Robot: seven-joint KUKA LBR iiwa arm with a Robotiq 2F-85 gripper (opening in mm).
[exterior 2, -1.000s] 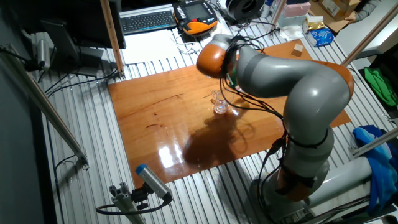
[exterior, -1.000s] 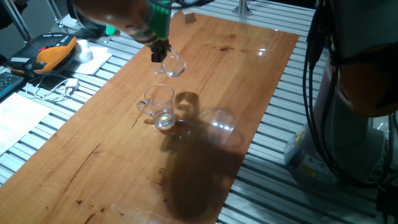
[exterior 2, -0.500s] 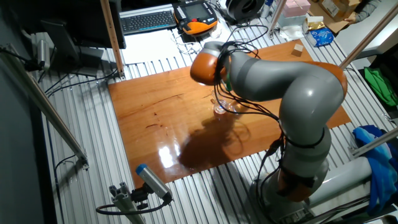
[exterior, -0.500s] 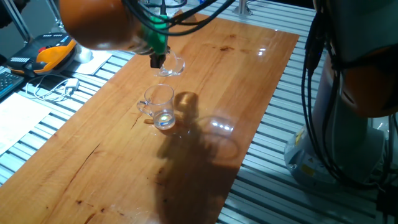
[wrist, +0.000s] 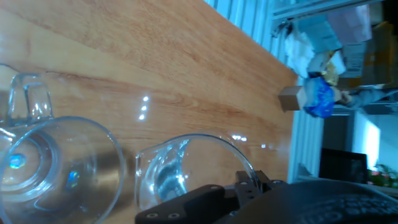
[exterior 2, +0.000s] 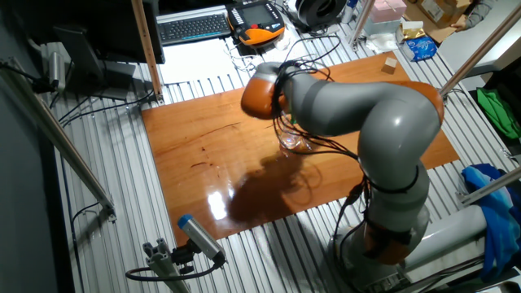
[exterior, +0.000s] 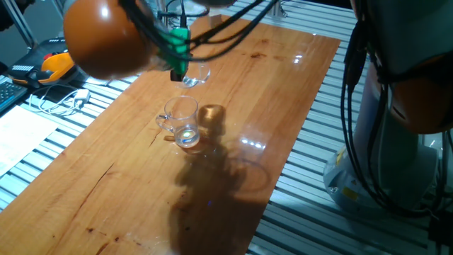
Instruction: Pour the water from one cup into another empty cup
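The clear handled mug [exterior: 180, 122] stands upright on the wooden table [exterior: 269, 92], its handle pointing left. It is seen from above in the hand view [wrist: 56, 171]. Glints show at its bottom, but I cannot tell whether it holds water. My gripper [exterior: 178, 69] is shut on the rim of the small clear tumbler [exterior: 197, 74]. It holds the tumbler in the air just beyond the mug, slightly tilted. In the hand view the tumbler [wrist: 186, 165] sits right beside the mug, with my gripper [wrist: 211, 193] at its rim. In the other fixed view my arm [exterior 2: 342, 89] hides most of both glasses.
A small wooden block [wrist: 289, 98] lies at the table's far edge, next to a blue packet [wrist: 320, 99]. An orange teach pendant [exterior: 60, 60] and cables lie off the table's left side. The robot base [exterior: 396, 142] stands to the right.
The tumbler has barely moved and is still held slightly tilted just beyond the mug. The arm's orange joint has swung left and lower. The mug has stayed put.
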